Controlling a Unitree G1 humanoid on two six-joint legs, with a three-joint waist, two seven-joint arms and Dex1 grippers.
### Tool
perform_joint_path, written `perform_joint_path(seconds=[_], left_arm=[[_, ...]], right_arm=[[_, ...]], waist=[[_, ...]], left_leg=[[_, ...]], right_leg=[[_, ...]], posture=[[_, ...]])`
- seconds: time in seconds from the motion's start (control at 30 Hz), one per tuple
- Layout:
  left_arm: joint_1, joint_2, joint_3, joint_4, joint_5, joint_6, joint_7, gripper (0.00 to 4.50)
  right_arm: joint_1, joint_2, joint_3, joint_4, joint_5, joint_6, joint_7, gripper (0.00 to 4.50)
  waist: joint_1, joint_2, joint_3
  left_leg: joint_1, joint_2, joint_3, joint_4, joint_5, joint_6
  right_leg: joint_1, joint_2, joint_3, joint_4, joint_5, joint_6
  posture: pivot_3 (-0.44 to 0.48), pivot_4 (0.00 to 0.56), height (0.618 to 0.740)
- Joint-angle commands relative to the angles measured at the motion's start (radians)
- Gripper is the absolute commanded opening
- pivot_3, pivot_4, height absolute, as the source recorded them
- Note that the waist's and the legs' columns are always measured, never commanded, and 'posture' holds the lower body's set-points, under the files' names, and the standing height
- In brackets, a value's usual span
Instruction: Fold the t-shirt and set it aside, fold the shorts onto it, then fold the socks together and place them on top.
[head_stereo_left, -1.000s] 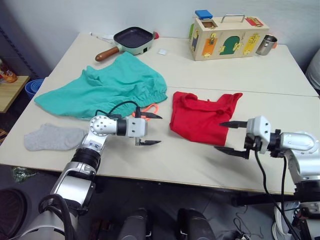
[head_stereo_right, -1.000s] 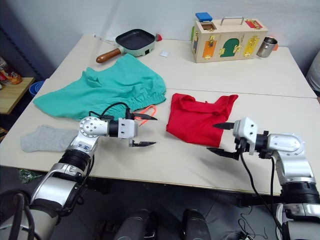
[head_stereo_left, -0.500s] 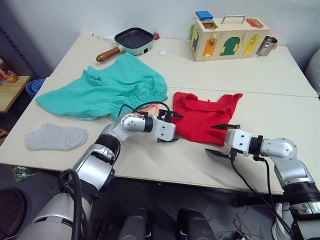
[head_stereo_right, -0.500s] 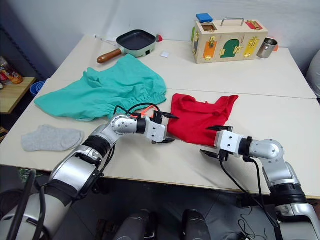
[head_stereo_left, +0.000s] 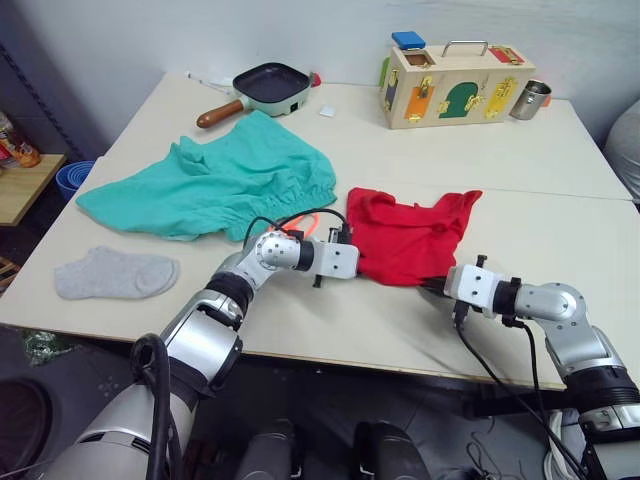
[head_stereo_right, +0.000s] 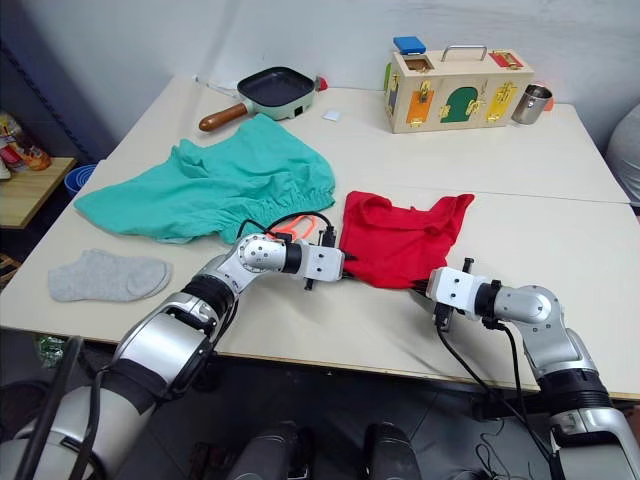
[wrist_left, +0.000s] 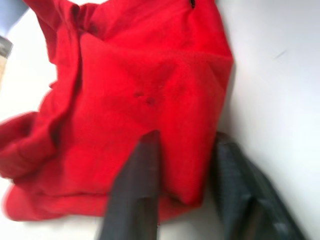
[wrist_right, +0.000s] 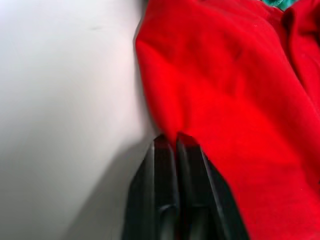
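At frame centre, t-shirt (head_stereo_left: 412, 236): red, already folded, on table (head_stereo_left: 560, 140). Step in hand, by judgement: pulling folded t-shirt nearer, grasp phase.

Left gripper (wrist_left: 186, 186): at lower-left hem, fingers (wrist_left: 136, 185) parted, straddling cloth edge, not clamped.

Right gripper (wrist_right: 174, 142): at lower-right hem, fingers pressed together, apparently pinching cloth edge.

Shorts (head_stereo_left: 215, 178): teal, spread at centre left, orange drawstring beside t-shirt; untouched.

Sock (head_stereo_left: 116, 274): grey, lower left of frame, well apart; second sock not discernible.

Pan (head_stereo_left: 264, 85), wooden box (head_stereo_left: 458, 80), metal cup (head_stereo_left: 530, 99): top of frame, irrelevant.

Next move, by judgement: close left gripper on hem, then drag both corners evenly toward table's front edge.
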Motion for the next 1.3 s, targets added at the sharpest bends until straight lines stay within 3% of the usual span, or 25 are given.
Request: perform_joint_path(seconds=[0.03,0.07,0.17,0.27,0.4,0.53,0.67,1.03,1.1,1.2,1.3], left_arm=[[0.062,0.027,0.002,-0.05,-0.04,0.035,-0.128,0.25],[0.08,0.03,0.01,-0.087,-0.064,0.042,-0.154,0.03],[0.161,0.058,0.037,-0.242,-0.146,0.083,-0.237,0.03],[0.299,0.121,0.057,-0.5,-0.246,0.173,-0.315,0.03],[0.477,0.203,0.065,-0.813,-0.315,0.31,-0.347,0.03],[0.615,0.269,0.078,-1.013,-0.352,0.402,-0.344,0.03],[0.689,0.306,0.079,-1.109,-0.359,0.453,-0.323,0.03],[0.723,0.384,0.103,-1.125,-0.381,0.487,-0.308,0.03],[0.726,0.399,0.108,-1.138,-0.398,0.494,-0.309,0.52],[0.751,0.443,0.143,-1.211,-0.502,0.593,-0.36,1.32],[0.767,0.48,0.219,-1.276,-0.625,0.705,-0.386,2.23]], right_arm=[[0.029,-0.004,-0.022,0.012,0.042,0.013,0.02,0.0],[0.034,-0.007,-0.026,0.012,0.061,0.006,0.036,0.0],[0.047,-0.024,-0.031,0.013,0.099,-0.006,0.08,0.0],[0.101,-0.054,-0.036,-0.051,0.154,0.018,0.147,0.0],[0.196,-0.108,-0.052,-0.166,0.217,0.08,0.207,0.0],[0.302,-0.144,-0.078,-0.276,0.25,0.135,0.207,0.0],[0.365,-0.148,-0.088,-0.347,0.265,0.175,0.196,0.0],[0.458,-0.124,-0.094,-0.468,0.293,0.257,0.151,0.0],[0.484,-0.121,-0.107,-0.506,0.389,0.371,0.16,0.0],[0.497,-0.13,-0.122,-0.546,0.407,0.372,0.18,0.73],[0.529,-0.166,-0.174,-0.642,0.546,0.517,0.218,1.72]], waist=[[-0.004,0.0,0.0],[-0.007,0.001,0.0],[-0.016,0.001,0.0],[-0.017,0.001,0.0],[-0.017,0.001,0.0],[-0.013,0.001,0.0],[-0.01,0.002,0.0],[-0.01,0.002,0.0],[-0.01,0.002,0.0],[-0.012,0.002,0.0],[-0.011,0.006,0.002]], left_leg=[[0.0,0.0,0.0,0.0,0.0,0.0],[0.0,0.0,0.0,-0.001,0.0,-0.001],[0.0,0.0,-0.001,-0.003,0.0,-0.001],[0.0,0.0,0.0,-0.005,-0.001,-0.001],[0.0,0.001,-0.001,-0.006,-0.002,-0.001],[-0.001,0.001,-0.001,-0.004,-0.001,0.0],[0.0,0.001,-0.002,-0.004,-0.003,-0.001],[0.0,0.001,-0.002,-0.005,-0.005,-0.002],[0.0,0.001,-0.002,-0.005,-0.005,-0.002],[0.0,0.001,-0.002,-0.005,-0.006,-0.002],[0.0,0.001,-0.002,-0.006,-0.006,-0.002]], right_leg=[[0.0,0.0,0.0,0.0,0.0,0.0],[0.0,0.0,0.0,0.0,0.0,0.0],[0.0,0.001,-0.001,0.001,-0.001,-0.001],[0.0,0.002,-0.002,0.0,-0.001,-0.001],[0.0,0.002,-0.002,-0.001,-0.001,-0.002],[0.001,0.001,-0.001,-0.002,-0.001,-0.002],[0.001,0.0,-0.001,-0.004,-0.001,-0.002],[0.0,0.0,0.0,-0.005,-0.002,-0.002],[0.0,0.0,0.0,-0.005,-0.002,-0.003],[0.0,0.0,0.0,-0.005,-0.002,-0.003],[0.0,-0.001,0.0,-0.005,-0.002,-0.003]], posture=[[0.0,0.15,0.74],[0.0,0.15,0.74],[0.0,0.15,0.74],[0.0,0.15,0.74],[0.0,0.15,0.74],[0.0,0.15,0.74],[0.0,0.15,0.74],[0.0,0.15,0.74],[0.0,0.15,0.74],[0.0,0.15,0.74],[0.0,0.15,0.74]])
